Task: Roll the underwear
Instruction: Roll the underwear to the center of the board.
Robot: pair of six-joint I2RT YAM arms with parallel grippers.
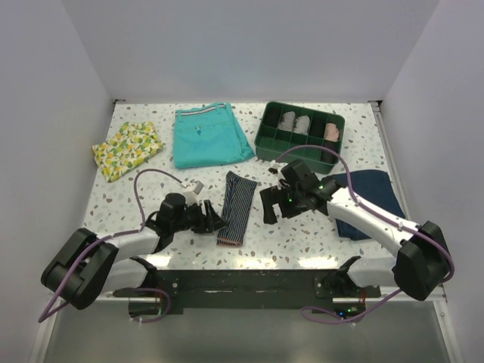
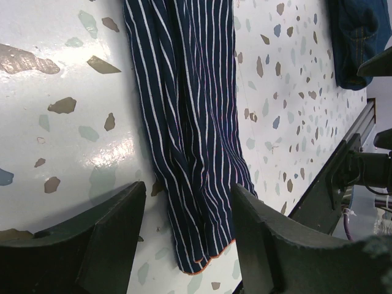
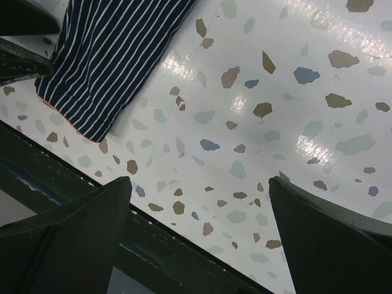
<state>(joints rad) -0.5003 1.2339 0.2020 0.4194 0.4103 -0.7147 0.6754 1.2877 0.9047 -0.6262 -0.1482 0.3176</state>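
The underwear point(image 1: 235, 208) is folded into a long narrow navy pinstriped strip with a reddish edge, lying front to back near the table's middle front. My left gripper point(image 1: 215, 221) is open just left of the strip's near end. In the left wrist view the near end of the underwear point(image 2: 202, 184) lies between the open fingers point(image 2: 116, 233). My right gripper point(image 1: 270, 212) is open and empty, to the right of the strip above bare table. The right wrist view shows the underwear's near corner point(image 3: 104, 67) at the upper left.
Teal shorts point(image 1: 209, 136) and a yellow lemon-print cloth point(image 1: 127, 149) lie at the back left. A green divided tray point(image 1: 299, 134) with rolled items stands at the back right. A plain navy garment point(image 1: 370, 198) lies at the right under the right arm.
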